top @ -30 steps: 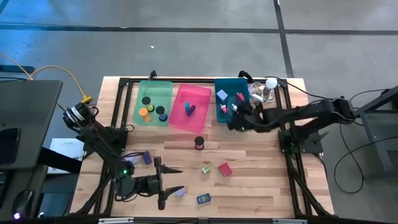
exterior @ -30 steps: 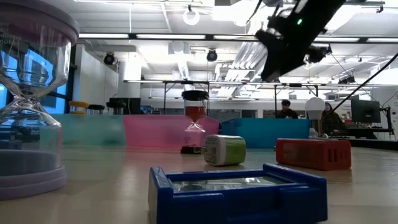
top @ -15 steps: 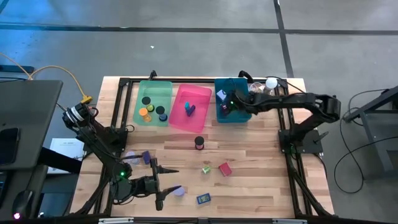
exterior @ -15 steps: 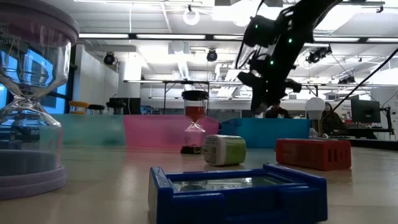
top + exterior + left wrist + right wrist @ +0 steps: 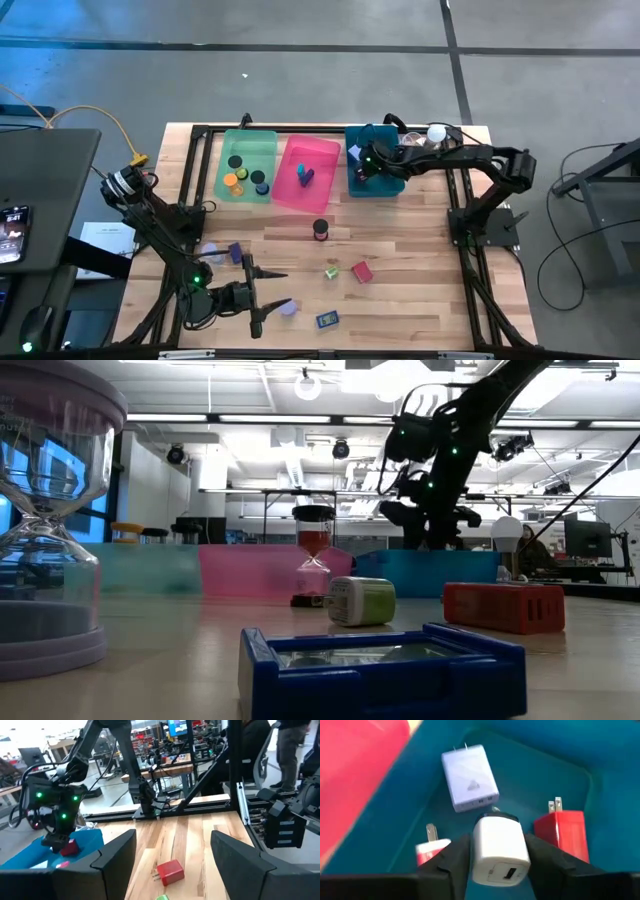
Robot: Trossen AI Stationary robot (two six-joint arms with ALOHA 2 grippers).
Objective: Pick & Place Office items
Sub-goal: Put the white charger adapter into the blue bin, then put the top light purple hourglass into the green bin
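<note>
My right gripper hangs over the teal bin, shut on a white charger block. Below it in the bin lie a pale lavender charger, a red charger and a red-and-white piece. At the near left of the table my left gripper stands open and level, touching nothing. A lavender piece lies beside its near finger. Ahead of it lie a red block, a green block and a blue block. A small hourglass stands mid-table. My right gripper pinches the white charger block by its two opposite sides between the two fingers. The fingers slant down from the table's right side. The block hangs clear above the bin's floor, its port face turned toward the wrist camera.
A green bin with round discs and a pink bin with a teal and a purple piece stand left of the teal one along the far edge. A white ball-topped gadget sits at the far right. A purple block lies by my left arm.
My right gripper has swung toward the table's left and far edge and sunk, from beside the teal bin's near right corner to over the inside of the bin, carrying the white block.
</note>
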